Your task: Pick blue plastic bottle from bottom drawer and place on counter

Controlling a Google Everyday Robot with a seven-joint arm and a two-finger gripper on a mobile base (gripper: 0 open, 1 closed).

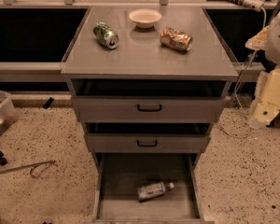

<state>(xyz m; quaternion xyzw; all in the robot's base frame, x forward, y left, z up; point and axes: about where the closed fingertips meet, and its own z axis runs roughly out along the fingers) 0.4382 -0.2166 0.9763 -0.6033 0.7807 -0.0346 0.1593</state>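
Observation:
The blue plastic bottle (153, 190) lies on its side on the floor of the open bottom drawer (121, 176), with its white cap pointing right. The counter (144, 55) is the cabinet's flat grey top, above the drawers. My arm comes in at the right edge of the camera view. My gripper (261, 118) hangs there beside the cabinet's right side, above the height of the counter. It is well above and to the right of the bottle and touches nothing.
On the counter lie a green soda can (106, 35), a white bowl (145, 17) and an orange-brown soda can (176, 38). The two upper drawers (148, 108) are partly pulled out. A clear bin (1, 113) and a cable lie on the floor to the left.

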